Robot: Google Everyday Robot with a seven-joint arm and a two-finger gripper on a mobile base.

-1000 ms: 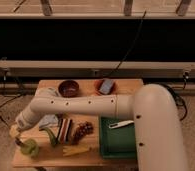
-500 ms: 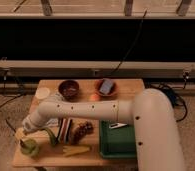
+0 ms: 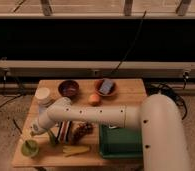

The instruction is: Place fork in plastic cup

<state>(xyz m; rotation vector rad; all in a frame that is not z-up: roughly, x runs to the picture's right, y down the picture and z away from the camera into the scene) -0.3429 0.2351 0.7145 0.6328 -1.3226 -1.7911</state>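
Note:
The light yellow-green plastic cup stands upright at the table's front left corner. My gripper hangs just above and slightly behind the cup, at the end of the white arm that reaches in from the right. It is opening around the fork, a thin sliver that sticks out up and to the left, past the table's left edge. The fork's lower end is hidden by the gripper.
A white round container, a dark bowl, an orange and an orange bowl line the back. A grape bunch, a yellow item and a green tray lie at the front.
The gripper with the fork has moved a little right and down, closer over the plastic cup. The arm's elbow has shifted right with it.

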